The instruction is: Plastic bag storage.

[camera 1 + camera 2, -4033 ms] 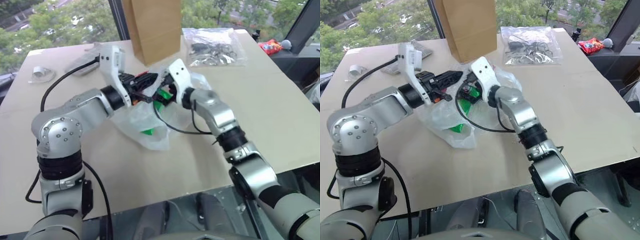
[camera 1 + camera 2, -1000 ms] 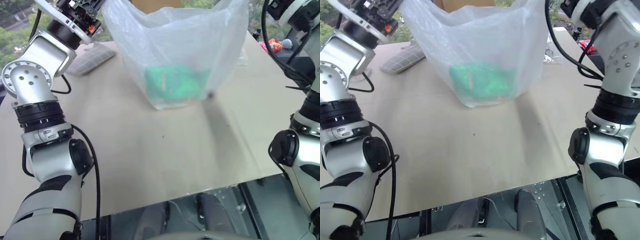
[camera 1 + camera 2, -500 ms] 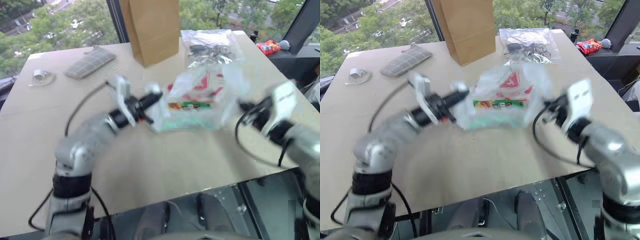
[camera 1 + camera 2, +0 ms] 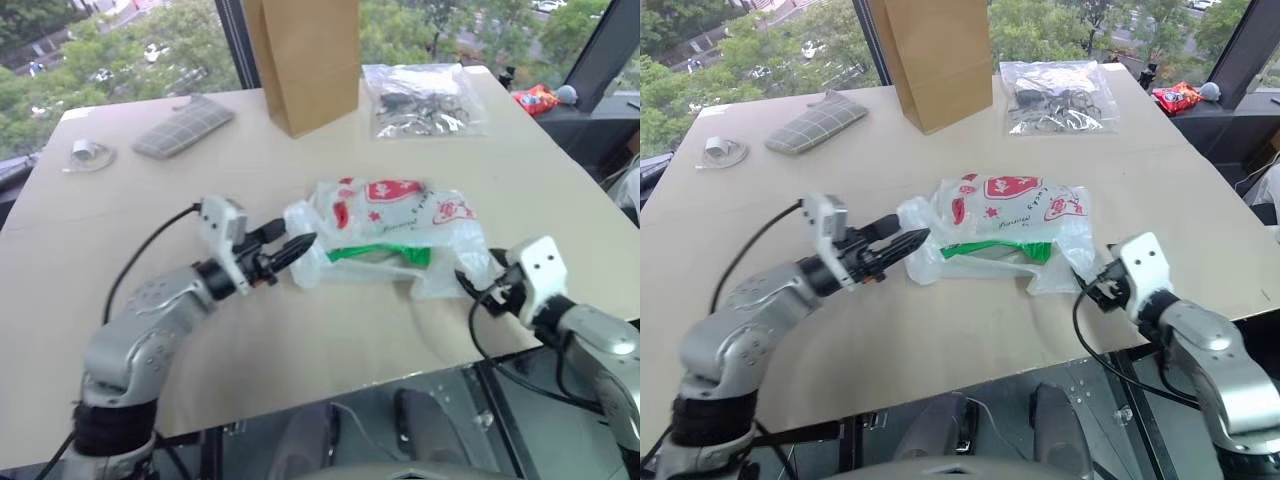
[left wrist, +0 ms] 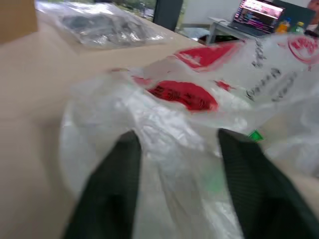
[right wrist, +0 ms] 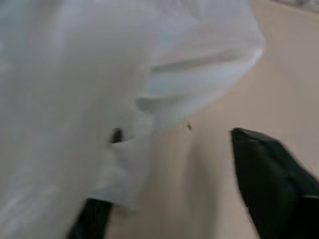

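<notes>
The plastic bag [image 4: 395,225], thin, translucent white with red logos, lies slumped on the table [image 4: 330,340] at the middle. A green packet [image 4: 375,255] shows through its near side. My left gripper [image 4: 295,247] lies low at the bag's left end. Its fingers are open, and crinkled plastic lies between them in the left wrist view [image 5: 178,137]. My right gripper [image 4: 468,285] is at the bag's right end, near the table's front right edge. It stands open in the right wrist view [image 6: 177,134], with loose plastic draped over one finger [image 6: 94,219].
A tall brown paper bag [image 4: 300,55] stands at the back middle. A clear zip bag of dark items [image 4: 425,100] lies to its right. A grey checked pad [image 4: 183,125] and a small clear object [image 4: 85,152] sit at the back left. A red item [image 4: 532,97] lies off the table's right.
A few seconds ago both grippers held the bag up high, shut on its top. Both arms have swung down, the bag now rests on the table, and both grippers have opened.
</notes>
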Available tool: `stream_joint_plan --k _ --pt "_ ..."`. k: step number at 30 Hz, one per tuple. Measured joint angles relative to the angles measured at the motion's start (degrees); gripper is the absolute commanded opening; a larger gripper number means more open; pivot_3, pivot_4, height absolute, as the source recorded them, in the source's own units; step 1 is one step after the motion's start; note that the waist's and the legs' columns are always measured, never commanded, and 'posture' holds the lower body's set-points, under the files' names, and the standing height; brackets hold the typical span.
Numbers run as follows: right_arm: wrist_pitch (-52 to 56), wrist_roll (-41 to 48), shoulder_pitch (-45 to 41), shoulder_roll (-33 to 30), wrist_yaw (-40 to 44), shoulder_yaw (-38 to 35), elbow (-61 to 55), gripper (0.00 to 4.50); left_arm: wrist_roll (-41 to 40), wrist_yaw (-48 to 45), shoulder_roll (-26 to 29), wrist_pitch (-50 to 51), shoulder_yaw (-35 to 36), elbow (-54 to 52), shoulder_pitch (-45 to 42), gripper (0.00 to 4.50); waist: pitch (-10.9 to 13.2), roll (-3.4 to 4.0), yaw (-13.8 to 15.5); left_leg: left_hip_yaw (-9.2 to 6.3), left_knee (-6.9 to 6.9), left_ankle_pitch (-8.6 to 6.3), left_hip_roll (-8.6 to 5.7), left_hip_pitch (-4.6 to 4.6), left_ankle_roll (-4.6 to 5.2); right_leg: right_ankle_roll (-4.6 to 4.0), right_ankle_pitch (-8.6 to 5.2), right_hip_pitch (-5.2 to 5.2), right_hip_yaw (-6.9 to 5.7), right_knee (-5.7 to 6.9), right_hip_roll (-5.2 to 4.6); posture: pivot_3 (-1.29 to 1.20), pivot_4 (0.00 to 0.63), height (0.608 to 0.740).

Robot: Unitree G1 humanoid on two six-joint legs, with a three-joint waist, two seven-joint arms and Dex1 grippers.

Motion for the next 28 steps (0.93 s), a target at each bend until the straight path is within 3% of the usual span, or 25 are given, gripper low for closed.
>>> stream_joint_plan --k 7,10,18,23,28 --pt "-0.5 11.1 11.5 -5.3 12.5 -15.0 -7.4 4.40 3.5 -4.5 3.6 -4.9 6.4 -3.8 14.1 2.57 0.0 -0.01 1.1 0.01 0.00 -0.11 0.19 0.01 0.18 0.05 -0.28 0.25 -0.12 -0.45 0.06 0.00 0.150 0.740" --pt "1.0 20.1 16.4 -5.9 17.0 -25.2 -8.3 4.40 4.9 -6.8 4.0 -7.0 9.0 -5.0 22.1 2.57 0.0 0.00 1.3 0.04 0.02 -0.19 0.23 -0.01 0.29 0.05 -0.28 0.34 -0.13 -0.62 0.05 0.00 0.150 0.740" --pt "4.6 31.9 22.2 -10.8 21.2 -37.9 -9.6 4.40 4.8 -8.7 4.0 -7.6 11.3 -4.8 25.1 2.57 0.0 -0.06 1.9 0.04 0.02 -0.21 0.31 -0.05 0.29 0.05 -0.29 0.31 -0.24 -0.66 0.04 0.00 0.150 0.740" --pt "4.5 26.9 28.7 -12.8 24.2 -41.0 -10.2 4.40 4.7 -9.5 3.9 -7.9 12.5 -4.9 27.8 2.57 0.0 -0.09 2.2 0.12 0.03 -0.25 0.31 -0.10 0.34 0.06 -0.28 0.30 -0.22 -0.74 0.02 0.00 0.150 0.740" --pt "1.3 21.6 28.1 -13.3 25.7 -41.3 -7.1 4.40 4.8 -10.5 3.9 -8.8 13.5 -4.7 29.2 2.57 0.0 -0.10 2.4 0.19 0.03 -0.26 0.38 -0.06 0.32 0.06 -0.29 0.30 -0.30 -0.73 -0.02 0.00 0.150 0.740"
